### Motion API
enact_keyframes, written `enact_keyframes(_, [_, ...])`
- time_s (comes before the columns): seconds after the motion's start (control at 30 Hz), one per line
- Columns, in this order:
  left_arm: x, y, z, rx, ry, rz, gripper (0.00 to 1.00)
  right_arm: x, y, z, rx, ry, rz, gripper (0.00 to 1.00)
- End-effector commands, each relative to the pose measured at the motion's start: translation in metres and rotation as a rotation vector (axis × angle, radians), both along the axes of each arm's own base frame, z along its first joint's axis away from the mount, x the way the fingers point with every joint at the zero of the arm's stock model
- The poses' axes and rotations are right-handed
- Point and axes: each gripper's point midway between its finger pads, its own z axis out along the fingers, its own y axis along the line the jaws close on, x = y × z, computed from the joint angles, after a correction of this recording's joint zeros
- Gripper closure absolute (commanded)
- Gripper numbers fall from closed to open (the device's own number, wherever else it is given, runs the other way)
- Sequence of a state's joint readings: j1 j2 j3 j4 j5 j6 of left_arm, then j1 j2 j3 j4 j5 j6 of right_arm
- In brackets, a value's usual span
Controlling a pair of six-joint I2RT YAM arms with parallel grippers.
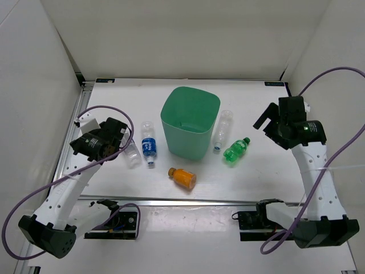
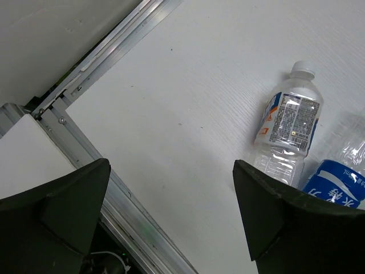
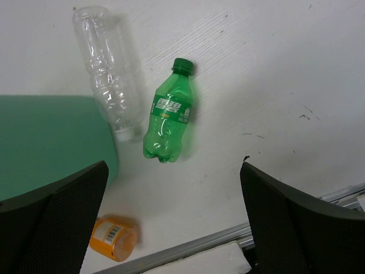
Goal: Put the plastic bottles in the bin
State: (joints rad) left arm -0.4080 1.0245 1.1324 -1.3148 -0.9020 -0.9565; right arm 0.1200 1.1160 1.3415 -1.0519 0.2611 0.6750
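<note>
Five plastic bottles lie on their sides on the white table, all of them outside the bin. The bin stands upright near the table's middle, its mouth open to the overhead camera. To its left lie the first clear bottle and, just beside it on the bin's side, the blue-label bottle. To the bin's right, the second clear bottle lies close against the bin, with the green bottle just beyond it. The orange bottle lies in front of the bin, toward the arms.

The left gripper hovers just beside the first clear bottle. Its jaws are spread wide and hold nothing — its wrist view shows bare table between the fingers, with both nearby bottles off to one side. The right gripper hangs to the right of the green bottle, apart from it, jaws likewise spread and empty — between its fingers the wrist camera sees the green bottle, the second clear bottle, a corner of the bin and the orange bottle.
</note>
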Motion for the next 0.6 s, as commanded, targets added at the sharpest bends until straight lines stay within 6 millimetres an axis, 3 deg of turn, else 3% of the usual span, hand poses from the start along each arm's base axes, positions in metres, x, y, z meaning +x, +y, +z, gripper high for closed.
enact_keyframes(0.0, [0.003, 0.001, 0.017, 0.028, -0.042, -0.027, 0.00, 0.002, 0.013, 0.003, 0.023, -0.057, 0.106, 0.00])
enact_keyframes(0.07, [0.003, 0.000, 0.017, 0.033, -0.036, -0.041, 0.00, 0.001, 0.018, 0.003, 0.036, -0.055, 0.135, 0.00])
enact_keyframes(0.17, [0.003, 0.005, 0.020, 0.063, -0.060, -0.022, 0.00, 0.001, 0.014, -0.028, 0.059, 0.121, 0.083, 0.00])
enact_keyframes(0.23, [0.003, 0.009, 0.025, 0.083, -0.075, -0.019, 0.00, 0.008, 0.011, -0.036, 0.099, 0.179, 0.056, 0.00])
enact_keyframes(0.3, [0.000, 0.012, 0.023, 0.093, -0.069, -0.003, 0.00, 0.012, 0.022, -0.038, 0.175, 0.200, 0.098, 0.00])
enact_keyframes(0.43, [-0.003, 0.015, 0.023, 0.113, -0.064, -0.003, 0.00, 0.039, 0.034, -0.028, 0.262, 0.164, 0.164, 0.00])
enact_keyframes(0.53, [0.000, 0.012, 0.016, 0.080, -0.057, -0.008, 0.00, 0.055, 0.035, -0.035, 0.288, 0.191, 0.145, 0.00])
enact_keyframes(0.57, [-0.002, 0.012, 0.012, 0.079, -0.043, -0.019, 0.00, 0.059, 0.032, -0.046, 0.304, 0.226, 0.133, 0.00])
